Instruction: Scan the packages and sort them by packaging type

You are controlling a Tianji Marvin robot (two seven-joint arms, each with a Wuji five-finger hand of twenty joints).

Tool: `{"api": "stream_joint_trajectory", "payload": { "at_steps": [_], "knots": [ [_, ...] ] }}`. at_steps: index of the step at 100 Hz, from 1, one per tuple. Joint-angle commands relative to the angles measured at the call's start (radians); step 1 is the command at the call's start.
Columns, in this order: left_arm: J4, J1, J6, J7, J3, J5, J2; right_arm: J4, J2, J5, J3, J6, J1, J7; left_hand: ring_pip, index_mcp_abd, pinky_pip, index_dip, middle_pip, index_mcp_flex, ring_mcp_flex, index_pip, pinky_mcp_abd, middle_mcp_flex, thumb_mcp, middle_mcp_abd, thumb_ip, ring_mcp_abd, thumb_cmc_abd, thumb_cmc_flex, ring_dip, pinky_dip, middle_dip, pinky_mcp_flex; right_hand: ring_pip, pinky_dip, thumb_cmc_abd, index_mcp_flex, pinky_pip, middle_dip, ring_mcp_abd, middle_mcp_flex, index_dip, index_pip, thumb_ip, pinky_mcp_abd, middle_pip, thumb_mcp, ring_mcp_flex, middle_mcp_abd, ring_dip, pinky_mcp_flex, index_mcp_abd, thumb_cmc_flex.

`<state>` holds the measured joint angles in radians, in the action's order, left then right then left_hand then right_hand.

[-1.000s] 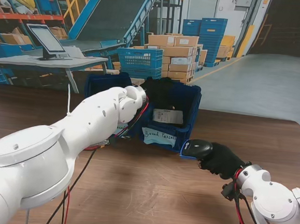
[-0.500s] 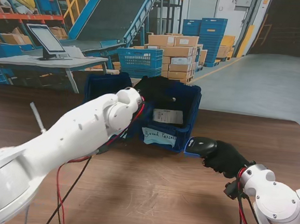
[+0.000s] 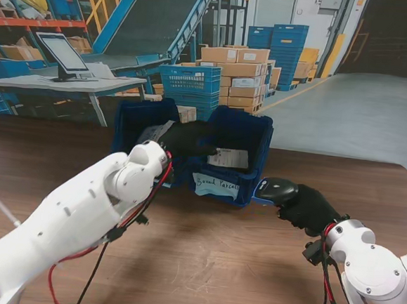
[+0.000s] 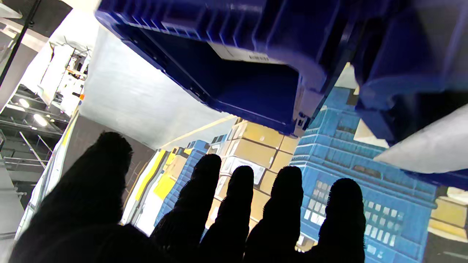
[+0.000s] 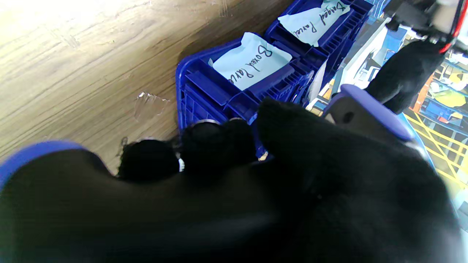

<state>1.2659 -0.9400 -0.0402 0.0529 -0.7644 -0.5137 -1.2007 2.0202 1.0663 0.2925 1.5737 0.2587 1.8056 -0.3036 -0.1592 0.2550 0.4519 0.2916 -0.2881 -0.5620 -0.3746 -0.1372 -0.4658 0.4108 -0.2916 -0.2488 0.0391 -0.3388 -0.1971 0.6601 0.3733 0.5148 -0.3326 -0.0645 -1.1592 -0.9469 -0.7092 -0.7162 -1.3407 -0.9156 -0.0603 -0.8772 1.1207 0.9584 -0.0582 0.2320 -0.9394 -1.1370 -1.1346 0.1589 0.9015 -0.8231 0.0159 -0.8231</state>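
Fingers spread and empty, left hand (image 3: pixel 187 138) has drawn back over the bins (image 3: pixel 240 137); boxed parcel (image 3: pixel 228 157) lies inside, delivered; right hand (image 3: pixel 308 208) grips the scanner (image 3: pixel 274 191) beside the boxed parcel bin.

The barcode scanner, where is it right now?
In the stand view the scanner is on the robot's right, gripped in the gloved right hand over the wooden table, just beside the near right corner of the blue bin labelled Boxed Parcel.
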Motion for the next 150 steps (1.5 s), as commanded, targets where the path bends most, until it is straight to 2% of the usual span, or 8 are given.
{"api": "stream_joint_trajectory", "payload": {
  "at_steps": [1, 24, 36, 45, 66, 96, 123, 150],
  "knots": [
    [0.024, -0.040, -0.005, -0.020, -0.004, -0.003, 0.016, 0.010, 0.009, 0.001, -0.003, 0.005, 0.002, -0.010, 0.023, 0.005, -0.036, -0.006, 0.022, 0.031, 0.050, 0.012, 0.023, -0.029, 0.035, 0.001, -0.028, -0.027, 0.044, 0.031, -0.018, -0.018, 0.011, 0.024, -0.028, -0.021, 0.074, -0.038, -0.064, -0.008, 0.002, -0.010, 0.009, -0.001, 0.025, 0.000, 0.010, -0.111, -0.023, 0.011, 0.019, -0.010, 0.067, -0.085],
    [0.156, -0.192, -0.029, -0.013, -0.097, -0.055, 0.047, 0.003, 0.008, 0.029, -0.011, 0.014, 0.001, -0.006, 0.028, 0.010, -0.051, -0.007, 0.028, 0.040, 0.068, 0.024, 0.022, -0.046, 0.072, -0.002, -0.031, -0.025, 0.055, 0.043, -0.022, -0.027, 0.013, 0.032, -0.028, -0.021, 0.075, -0.037, -0.064, -0.008, 0.003, -0.011, 0.009, -0.002, 0.026, 0.000, 0.010, -0.112, -0.023, 0.010, 0.019, -0.009, 0.069, -0.084],
    [0.222, -0.265, -0.038, -0.019, -0.139, -0.073, 0.060, 0.002, 0.003, 0.076, -0.016, 0.029, -0.007, -0.021, 0.032, 0.017, -0.061, -0.008, 0.034, 0.052, 0.081, 0.033, 0.024, -0.059, 0.087, -0.003, -0.033, -0.027, 0.064, 0.048, -0.024, -0.031, 0.014, 0.038, -0.027, -0.020, 0.075, -0.038, -0.063, -0.008, 0.004, -0.011, 0.009, -0.002, 0.026, -0.002, 0.010, -0.111, -0.022, 0.010, 0.018, -0.008, 0.070, -0.083],
    [0.258, -0.312, -0.047, -0.013, -0.163, -0.095, 0.067, -0.004, -0.001, 0.100, -0.020, 0.035, -0.014, -0.031, 0.031, 0.017, -0.064, -0.007, 0.034, 0.050, 0.079, 0.034, 0.022, -0.058, 0.097, -0.002, -0.035, -0.028, 0.066, 0.052, -0.023, -0.031, 0.014, 0.036, -0.026, -0.020, 0.076, -0.036, -0.062, -0.007, 0.005, -0.011, 0.009, -0.002, 0.027, -0.002, 0.010, -0.111, -0.024, 0.008, 0.018, -0.010, 0.070, -0.082],
    [0.317, -0.400, -0.066, -0.009, -0.213, -0.118, 0.078, -0.045, -0.001, 0.091, -0.033, 0.059, -0.042, -0.036, 0.032, 0.016, -0.073, -0.005, 0.035, 0.049, 0.080, 0.036, 0.021, -0.058, 0.113, -0.003, -0.038, -0.026, 0.070, 0.061, -0.024, -0.032, 0.013, 0.036, -0.025, -0.019, 0.076, -0.037, -0.063, -0.008, 0.007, -0.011, 0.010, -0.001, 0.027, -0.001, 0.010, -0.112, -0.023, 0.007, 0.018, -0.012, 0.072, -0.082],
    [0.337, -0.490, -0.101, 0.020, -0.266, -0.089, 0.076, -0.126, -0.006, 0.076, -0.050, 0.089, -0.090, -0.060, 0.032, 0.021, -0.081, -0.003, 0.034, 0.045, 0.081, 0.039, 0.020, -0.056, 0.128, -0.006, -0.041, -0.030, 0.073, 0.073, -0.024, -0.031, 0.012, 0.039, -0.024, -0.018, 0.079, -0.035, -0.062, -0.007, 0.008, -0.010, 0.010, 0.001, 0.028, -0.002, 0.008, -0.112, -0.023, 0.005, 0.017, -0.011, 0.075, -0.079],
    [0.342, -0.544, -0.126, 0.020, -0.311, -0.069, 0.079, -0.237, 0.008, 0.080, -0.106, 0.136, -0.170, 0.004, 0.035, 0.024, -0.093, -0.002, 0.034, 0.040, 0.086, 0.039, 0.021, -0.057, 0.134, -0.007, -0.044, -0.031, 0.073, 0.084, -0.023, -0.030, 0.011, 0.043, -0.020, -0.015, 0.083, -0.033, -0.056, -0.005, 0.004, -0.007, 0.008, 0.005, 0.027, 0.000, 0.008, -0.108, -0.021, -0.001, 0.016, -0.008, 0.081, -0.079],
    [0.326, -0.568, -0.153, 0.022, -0.335, -0.042, 0.078, -0.353, 0.013, 0.103, -0.185, 0.172, -0.285, 0.024, 0.036, 0.024, -0.103, -0.001, 0.034, 0.035, 0.088, 0.040, 0.021, -0.056, 0.137, -0.010, -0.047, -0.031, 0.071, 0.090, -0.023, -0.028, 0.010, 0.041, -0.017, -0.012, 0.087, -0.029, -0.053, -0.001, 0.009, -0.007, 0.004, 0.012, 0.028, -0.005, 0.004, -0.110, -0.022, -0.005, 0.014, -0.008, 0.089, -0.073]
  ]
}}
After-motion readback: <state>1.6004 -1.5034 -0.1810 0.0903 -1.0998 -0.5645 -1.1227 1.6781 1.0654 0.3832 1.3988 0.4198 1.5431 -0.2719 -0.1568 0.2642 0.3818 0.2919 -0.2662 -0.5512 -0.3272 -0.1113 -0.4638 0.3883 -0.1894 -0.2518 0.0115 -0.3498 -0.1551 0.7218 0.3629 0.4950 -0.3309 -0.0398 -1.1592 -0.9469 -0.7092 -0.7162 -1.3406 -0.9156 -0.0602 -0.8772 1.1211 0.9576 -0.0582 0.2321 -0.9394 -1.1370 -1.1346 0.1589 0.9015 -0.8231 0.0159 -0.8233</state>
